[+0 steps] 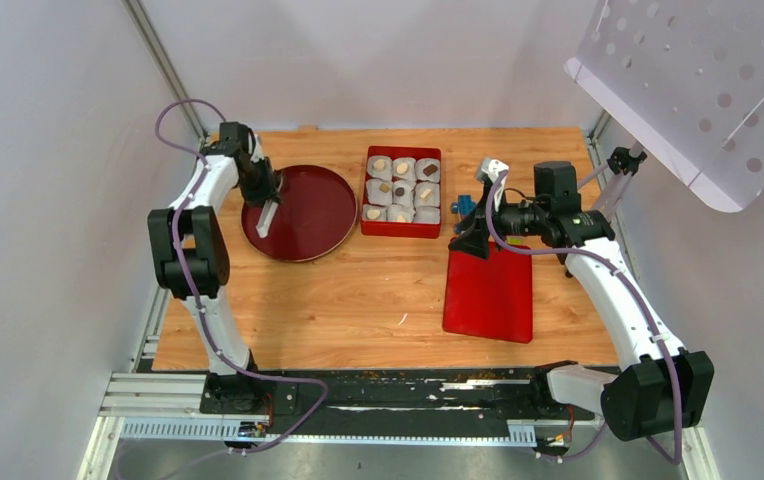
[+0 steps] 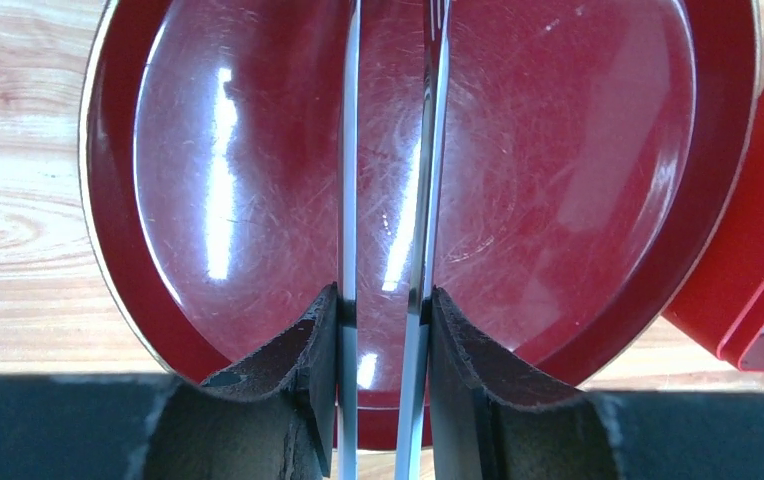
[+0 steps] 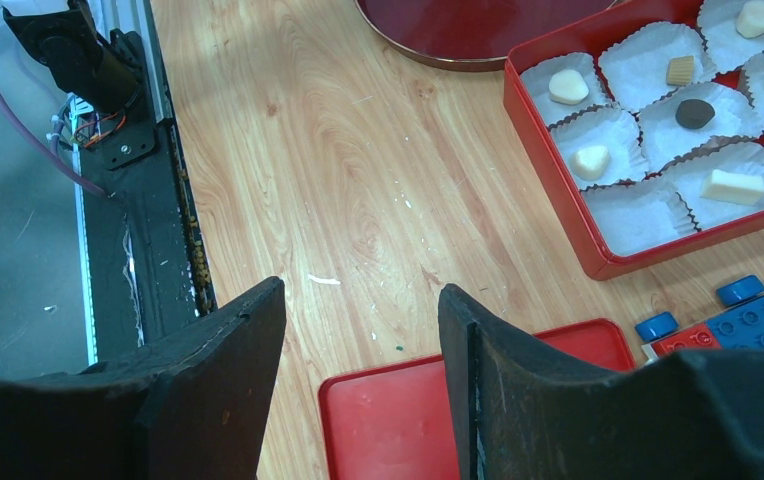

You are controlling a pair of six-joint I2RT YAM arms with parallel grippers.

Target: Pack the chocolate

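The chocolate [image 1: 401,187] lies as small dark and pale lumps in white paper cups inside a red box [image 1: 400,231]. The right wrist view shows a dark brown lump [image 3: 695,113], a tan one [image 3: 680,70] and pale ones [image 3: 568,85], plus one empty cup [image 3: 633,215]. My left gripper [image 1: 262,200] is shut on metal tongs [image 2: 348,150] over a dark red round plate [image 2: 578,150]. The tong blades stand slightly apart with nothing between them. My right gripper [image 3: 358,290] is open and empty, above the far left corner of a flat red lid [image 3: 398,420], right of the box.
The red lid [image 1: 488,295] lies on the wooden table in front of the box. Blue and red toy blocks [image 3: 758,310] sit between box and lid, by the right gripper. The round plate [image 1: 303,212] holds nothing. A perforated white panel [image 1: 698,80] hangs at the top right.
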